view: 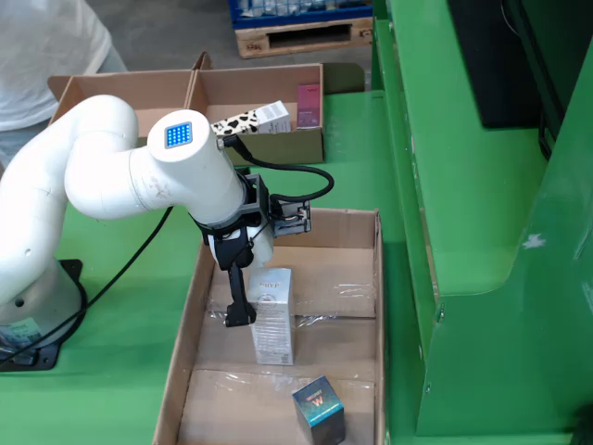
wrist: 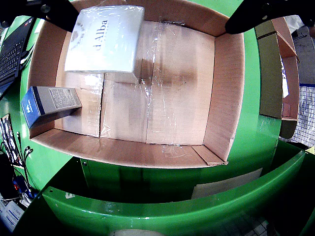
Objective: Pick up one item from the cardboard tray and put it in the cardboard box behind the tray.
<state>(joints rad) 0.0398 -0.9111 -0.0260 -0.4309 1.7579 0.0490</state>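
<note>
A white box marked "d'Alba" [wrist: 105,38] is at the top left of the wrist view, close beside the left finger [wrist: 49,11]. The right finger [wrist: 261,15] stands far from it, so my gripper [wrist: 157,12] is open around the box without clamping it. From the fixed view, the same white box [view: 274,315] is in the cardboard tray [view: 182,352], under the gripper [view: 264,304]. One black finger [view: 240,301] is at its left side and the other is hidden. A blue box [wrist: 49,103] [view: 320,410] lies at the tray's near end. The cardboard box [view: 259,148] stands behind the tray.
The rear box holds a cow-print carton [view: 252,120] and a pink carton [view: 309,104]. A tall green machine wall [view: 482,185] runs along the tray's right side. A person [view: 46,46] stands at the back left. A keyboard [wrist: 10,54] lies left of the tray in the wrist view.
</note>
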